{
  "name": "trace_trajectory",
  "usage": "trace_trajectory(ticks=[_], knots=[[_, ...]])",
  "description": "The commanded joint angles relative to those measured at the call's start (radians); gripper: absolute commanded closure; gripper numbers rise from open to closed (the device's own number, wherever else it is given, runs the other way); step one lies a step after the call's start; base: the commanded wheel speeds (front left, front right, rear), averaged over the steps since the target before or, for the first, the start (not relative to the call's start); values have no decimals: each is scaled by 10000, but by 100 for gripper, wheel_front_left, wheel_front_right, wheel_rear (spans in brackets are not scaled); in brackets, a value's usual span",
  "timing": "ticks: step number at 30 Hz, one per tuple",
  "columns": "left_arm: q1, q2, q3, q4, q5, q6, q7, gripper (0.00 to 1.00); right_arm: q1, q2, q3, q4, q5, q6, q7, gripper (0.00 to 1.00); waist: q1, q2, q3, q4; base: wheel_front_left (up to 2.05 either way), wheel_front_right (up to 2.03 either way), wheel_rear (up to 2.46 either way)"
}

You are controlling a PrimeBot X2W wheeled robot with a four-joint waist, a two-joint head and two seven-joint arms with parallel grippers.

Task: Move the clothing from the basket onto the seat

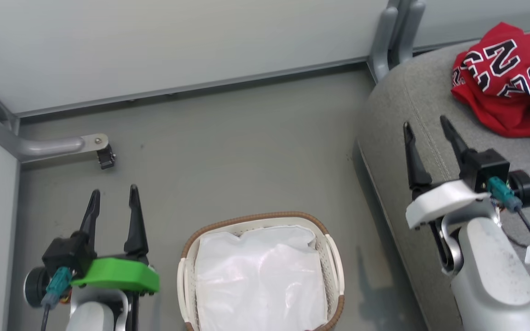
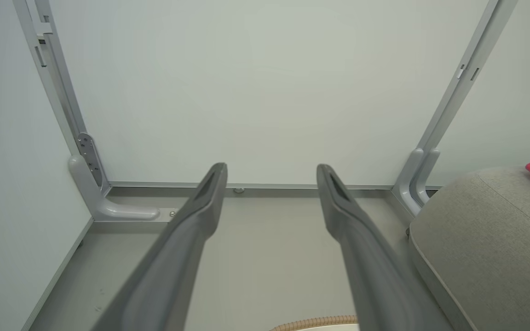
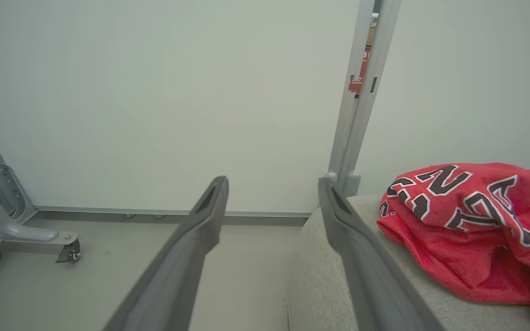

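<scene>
Ahead of the right pincer and off to its right, a crumpled red jersey with black, white-outlined letters lies on the light-grey seat cushion, well clear of the fingertips. This pincer hangs over the cushion's rounded left edge, its two long dark fingers spread wide and empty. To its left, down on the grey floor, stands the oval off-white laundry basket with a brown woven-look rim; a plain white liner covers what shows of its inside. The left pincer hovers over the floor just to the left of the basket, its fingers likewise spread apart and empty. Ahead of the left pincer, a grey metal frame foot with a small black caster sits on the floor, near the pale wall panels. From the left wrist camera, the cushion lies to the right of the fingers, with the jersey a small red patch at its far end.
</scene>
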Motion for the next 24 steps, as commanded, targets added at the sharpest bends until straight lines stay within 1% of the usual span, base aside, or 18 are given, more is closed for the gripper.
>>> trace_trajectory(ticks=[1, 3, 8, 11, 17, 19, 24], knots=[[275, -6, 86, 11, 20, -60, 8, 0, 316, -27, 13, -122, 96, -15, -4, 0, 1, 0, -379, 348, 0, 0, 0], [505, -28, 190, 52, 37, -92, 8, 0, 653, 5, 57, -306, 252, -15, -3, 0, 1, 0, -473, 442, 0, 0, 0], [1014, -54, 284, 159, -58, -138, 8, 0, 1547, 19, 392, -673, 1252, -15, -4, 0, 1, 0, -738, 606, 0, 0, 0], [1243, -61, 244, 226, -221, -140, 8, 0, 1958, 17, 597, -778, 1502, -15, -4, 0, 1, 0, -849, 632, 0, 0, 0], [1566, -60, 73, 310, -391, -124, 8, 0, 2561, 21, 674, -1031, 1576, -15, -2, 0, 1, 0, -974, 651, 0, 0, 0], [1616, -61, 46, 316, -419, -104, 8, 0, 2679, 21, 720, -1064, 1376, -15, -2, 0, 1, 0, -1000, 634, 0, 0, 0], [1662, -60, -30, 358, -475, -104, 8, 0, 2901, 22, 823, -1084, 1472, -15, -4, 0, 1, 0, -1021, 560, 0, 0, 0]])
